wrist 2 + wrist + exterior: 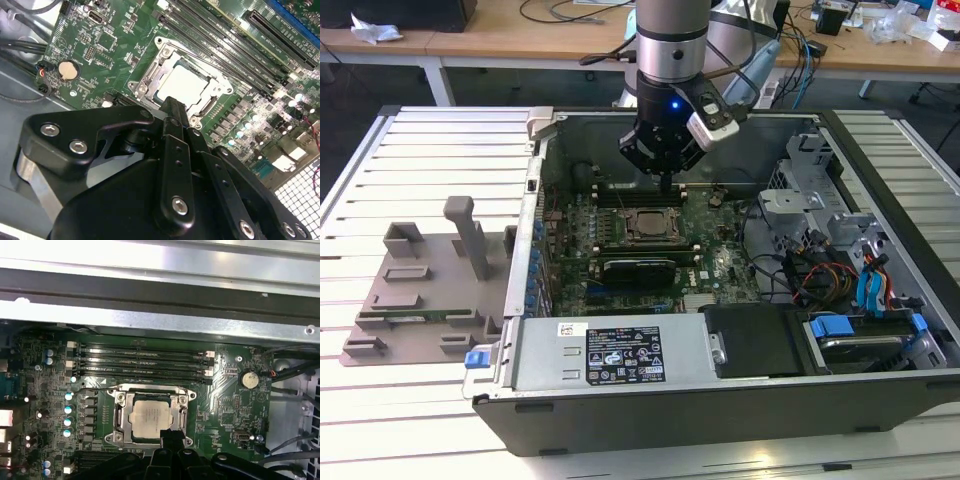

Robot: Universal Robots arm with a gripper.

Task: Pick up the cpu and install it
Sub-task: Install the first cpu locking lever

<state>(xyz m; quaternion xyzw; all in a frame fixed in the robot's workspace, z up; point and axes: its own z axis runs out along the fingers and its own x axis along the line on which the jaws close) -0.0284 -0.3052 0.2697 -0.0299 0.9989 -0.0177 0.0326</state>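
Open room above socket frame (151,415); memory slots (142,360) close beside

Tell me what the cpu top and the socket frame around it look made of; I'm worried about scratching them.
The cpu top looks like bare metal with a dull, pale silver finish, reflecting light softly in both wrist views. The socket frame around it appears to be brighter plated steel, with shiny edges and screw heads at its corners. The gripper looks like matte black metal or hard plastic; which one is unclear.
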